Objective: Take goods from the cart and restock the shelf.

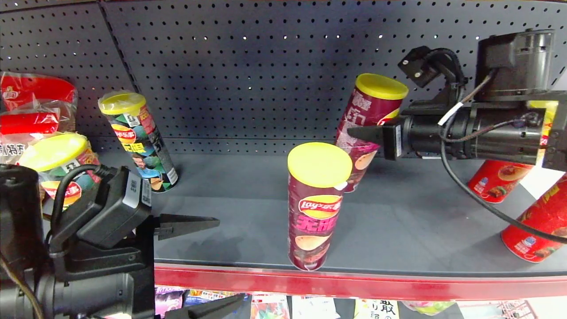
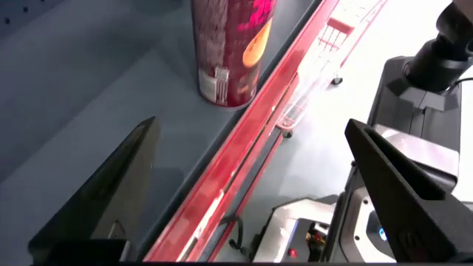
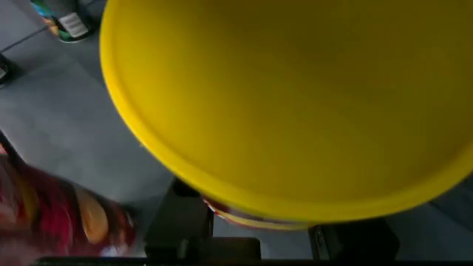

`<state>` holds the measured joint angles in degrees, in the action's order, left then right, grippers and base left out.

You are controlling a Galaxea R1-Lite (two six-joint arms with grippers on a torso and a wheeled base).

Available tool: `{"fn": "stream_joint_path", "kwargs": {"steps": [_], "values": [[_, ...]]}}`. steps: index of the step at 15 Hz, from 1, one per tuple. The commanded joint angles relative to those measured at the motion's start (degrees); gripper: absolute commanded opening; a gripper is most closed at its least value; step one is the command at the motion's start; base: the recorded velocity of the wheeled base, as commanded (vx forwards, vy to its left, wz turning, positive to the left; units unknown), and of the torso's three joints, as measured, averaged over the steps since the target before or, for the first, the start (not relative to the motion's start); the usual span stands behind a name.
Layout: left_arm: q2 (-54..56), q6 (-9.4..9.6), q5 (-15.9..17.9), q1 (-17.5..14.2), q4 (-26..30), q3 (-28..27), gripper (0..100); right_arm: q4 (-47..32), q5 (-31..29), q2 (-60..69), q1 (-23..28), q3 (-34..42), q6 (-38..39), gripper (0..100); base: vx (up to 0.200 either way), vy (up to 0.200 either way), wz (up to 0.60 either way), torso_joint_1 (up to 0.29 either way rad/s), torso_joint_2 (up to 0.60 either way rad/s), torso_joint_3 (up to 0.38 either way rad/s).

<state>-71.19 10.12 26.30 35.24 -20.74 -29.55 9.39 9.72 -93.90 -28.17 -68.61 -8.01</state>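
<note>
A maroon chips can (image 1: 315, 208) with a yellow lid stands upright near the front of the grey shelf (image 1: 412, 221). Behind it a second maroon can (image 1: 370, 106) leans tilted, its base low over the shelf. My right gripper (image 1: 361, 133) is shut on its side from the right. In the right wrist view that can's yellow lid (image 3: 295, 103) looms close, with the upright can (image 3: 66, 214) beyond it. My left gripper (image 1: 212, 266) hangs open at the shelf's front left with nothing in it. The left wrist view has its open fingers (image 2: 111, 199) astride the shelf's red lip (image 2: 244, 155), the upright can (image 2: 229, 52) ahead.
A multicoloured can (image 1: 137, 141) stands on the shelf at back left, another (image 1: 57, 164) and red bags (image 1: 31, 102) beside it. Red cans (image 1: 500, 177) (image 1: 540, 230) stand at the right. A red wire cart (image 2: 332, 44) stands on the floor below.
</note>
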Motion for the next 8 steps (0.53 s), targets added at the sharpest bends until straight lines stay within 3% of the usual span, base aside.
{"fn": "stream_joint_path", "kwargs": {"steps": [1,8], "values": [[0.88,-0.01,-0.02,0.0,0.08,1.34,100,-0.07,-0.05,-4.27,-1.01,-2.23,-0.08,0,0.0,0.0,0.0,0.0,0.0,0.0],[0.79,-0.1,-0.1,-0.61,0.08,1.25,100,-1.21,0.22,-7.35,-3.12,-4.69,-1.83,0,0.0,0.0,0.0,0.0,0.0,0.0]]}}
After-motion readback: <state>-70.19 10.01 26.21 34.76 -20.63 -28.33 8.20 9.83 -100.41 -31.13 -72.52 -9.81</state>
